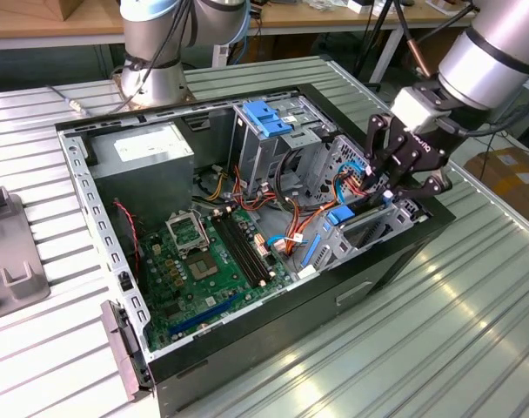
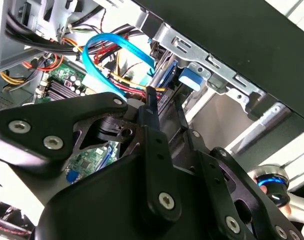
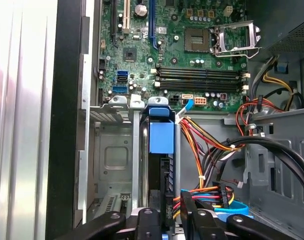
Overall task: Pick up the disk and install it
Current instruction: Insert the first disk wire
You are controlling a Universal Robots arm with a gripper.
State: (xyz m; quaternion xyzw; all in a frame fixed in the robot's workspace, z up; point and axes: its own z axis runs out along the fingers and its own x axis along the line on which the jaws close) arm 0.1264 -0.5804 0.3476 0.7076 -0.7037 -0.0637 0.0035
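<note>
The black, angular gripper (image 1: 388, 178) hangs at the right of the exterior view, over the open metal computer case (image 1: 99, 226). Its part-open fingers (image 3: 168, 202) are at the slim blue-framed disk (image 3: 160, 137), upright in a grey sheet-metal bay (image 3: 112, 160).

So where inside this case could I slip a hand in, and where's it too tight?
Freest: the bare motherboard stretch between the power supply and the case front wall. Also the empty metal bay beside the disk. Crowded: around the gripper, where orange and red cables bunch beside the drive cage.
</note>
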